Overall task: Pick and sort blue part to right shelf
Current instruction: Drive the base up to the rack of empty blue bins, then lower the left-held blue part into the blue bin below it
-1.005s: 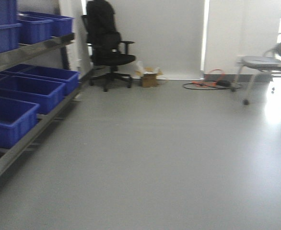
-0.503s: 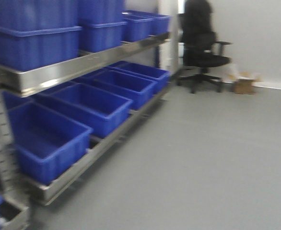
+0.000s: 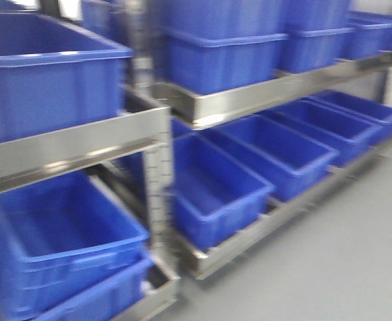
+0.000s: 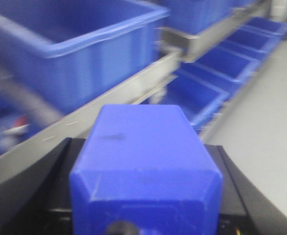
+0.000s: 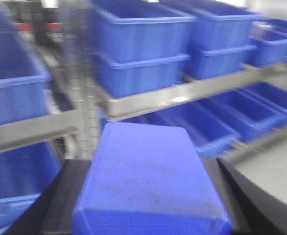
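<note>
Left end effector [image 4: 141, 142] is clamped on a blue part [image 4: 143, 171], dark fingers [image 4: 60, 169] snug against both flanks. Right end effector [image 5: 143, 164] grips a second blue part [image 5: 146, 191] the same way. Both are held high and level, a carrying posture, I'd judge, to clear the steel rails. Ahead stands the right shelf [image 3: 249, 100], with open blue bins [image 3: 216, 194] above and below its front rail. Smooth grey floor [image 3: 356, 261] alongside. Every view is smeared.

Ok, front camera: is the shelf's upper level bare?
No, large blue bins sit in a row on the upper level of the shelf, just behind its steel front rail.
</note>
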### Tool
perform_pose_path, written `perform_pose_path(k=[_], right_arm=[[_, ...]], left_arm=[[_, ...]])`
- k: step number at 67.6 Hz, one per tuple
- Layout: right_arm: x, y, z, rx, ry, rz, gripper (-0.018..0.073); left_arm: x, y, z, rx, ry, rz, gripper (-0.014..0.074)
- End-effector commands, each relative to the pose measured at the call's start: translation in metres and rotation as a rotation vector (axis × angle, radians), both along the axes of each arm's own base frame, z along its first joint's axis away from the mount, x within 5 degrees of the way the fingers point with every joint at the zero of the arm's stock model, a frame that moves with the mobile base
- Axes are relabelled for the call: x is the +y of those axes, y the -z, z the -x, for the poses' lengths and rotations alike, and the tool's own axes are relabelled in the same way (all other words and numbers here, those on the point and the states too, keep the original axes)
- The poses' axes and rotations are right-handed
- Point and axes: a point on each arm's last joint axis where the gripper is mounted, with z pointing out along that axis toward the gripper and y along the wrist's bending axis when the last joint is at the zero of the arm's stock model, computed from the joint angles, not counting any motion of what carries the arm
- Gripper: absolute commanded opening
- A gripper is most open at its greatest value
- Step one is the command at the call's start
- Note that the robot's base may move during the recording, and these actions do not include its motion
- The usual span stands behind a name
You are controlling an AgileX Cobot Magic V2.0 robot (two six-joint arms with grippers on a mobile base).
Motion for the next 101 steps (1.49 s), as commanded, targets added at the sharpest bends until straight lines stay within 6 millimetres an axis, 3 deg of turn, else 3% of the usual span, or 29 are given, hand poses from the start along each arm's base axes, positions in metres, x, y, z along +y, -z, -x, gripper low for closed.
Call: perform_pose_path(k=[1, 101], right_arm=[[0.0003, -0.0154, 0.0003, -0.105, 0.0, -0.003, 0.0261], [0.0003, -0.0154, 0.0003, -0.105, 0.0, -0.003, 0.0261]], left_arm=[[-0.0017, -0.0157, -0.0012, -0.098, 0.018, 0.015, 0.023], [-0.0017, -0.0157, -0.0012, -0.098, 0.018, 0.015, 0.023]])
